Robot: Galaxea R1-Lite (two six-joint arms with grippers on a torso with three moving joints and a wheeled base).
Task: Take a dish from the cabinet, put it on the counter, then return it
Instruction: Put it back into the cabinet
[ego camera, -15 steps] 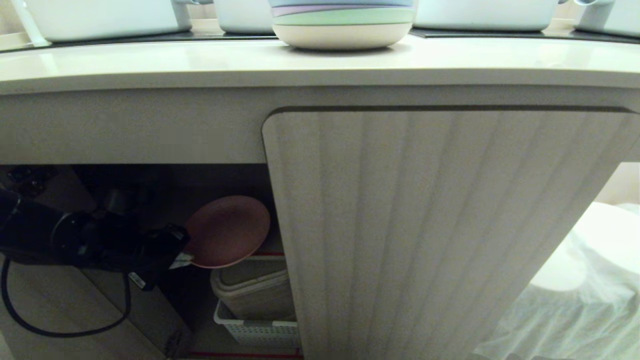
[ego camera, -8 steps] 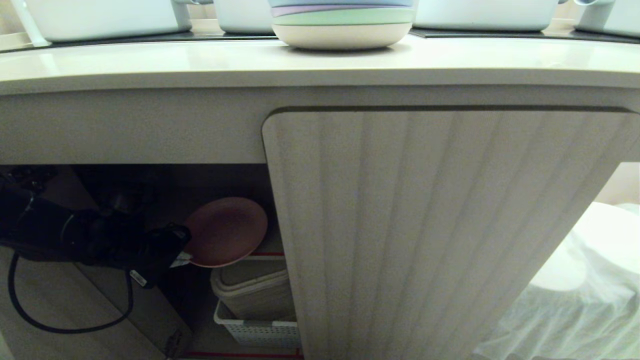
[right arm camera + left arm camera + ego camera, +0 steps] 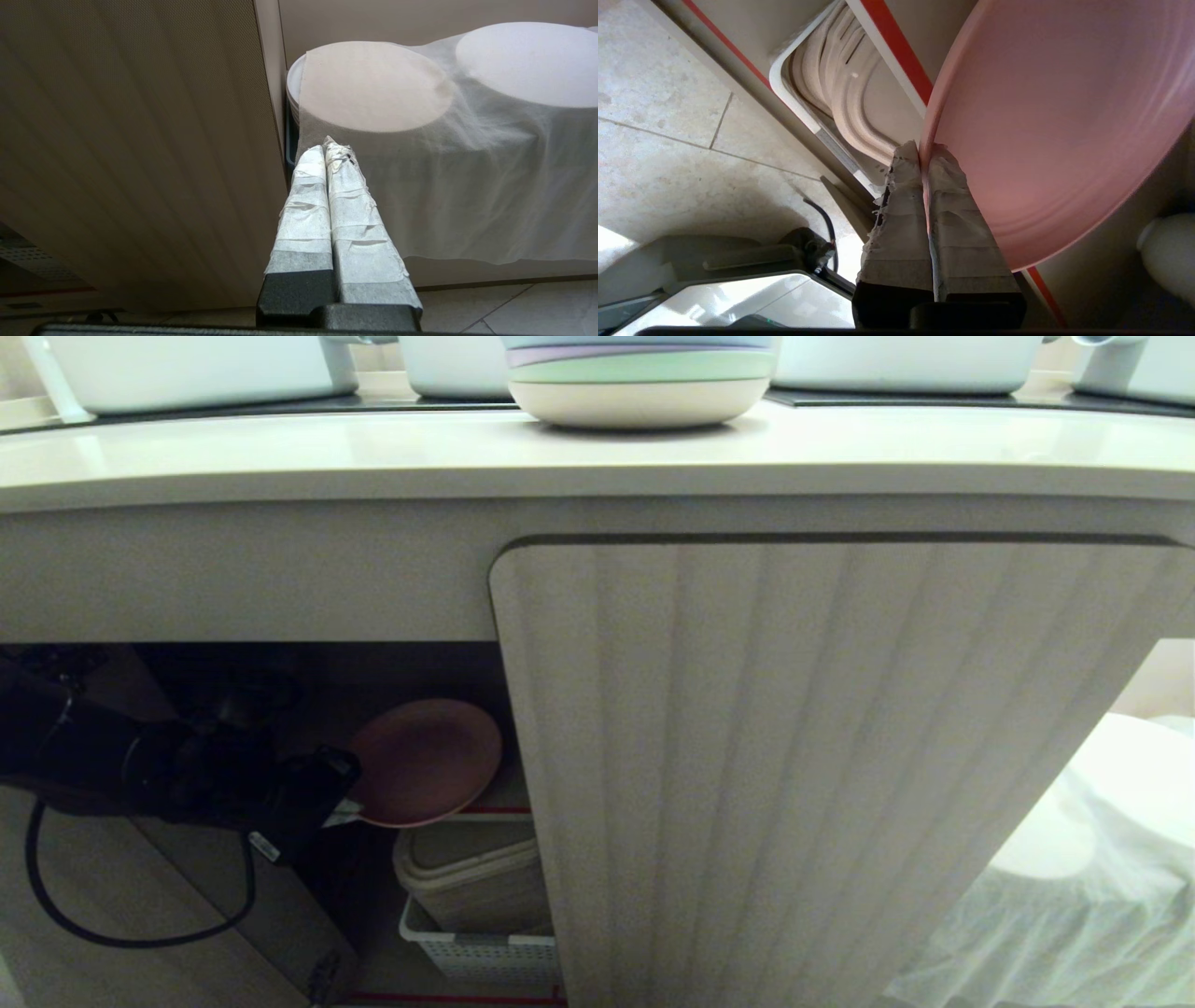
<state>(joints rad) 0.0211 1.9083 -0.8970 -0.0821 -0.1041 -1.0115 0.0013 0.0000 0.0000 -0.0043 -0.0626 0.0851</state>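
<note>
Gripping the rim of one round, shallow pink plastic plate [image 3: 425, 763], the left gripper [image 3: 924, 156] has its two white-taped fingers [image 3: 901, 224] pressed together on the thin edge. This plate is inside the open left part of the low cabinet with pale beige fluted doors [image 3: 803, 756], just above a grey shelf with a red front edge [image 3: 499, 810]; if it touches the shelf, I cannot tell. Below the shelf stands one white perforated plastic basket [image 3: 481, 952] with one beige ribbed container [image 3: 471, 873] in it. The black left arm covers one side of the plate in the head view.

Above the cabinet lies the long smooth cream-beige counter [image 3: 373, 453], carrying one stack of pastel bowls [image 3: 639, 378], cut off at the top. The number of bowls I cannot count.

The right gripper [image 3: 327, 149] hangs beside the closed fluted door, its two taped fingers shut together on nothing, before a thin white cloth [image 3: 467, 186] draped over two round shapes.
</note>
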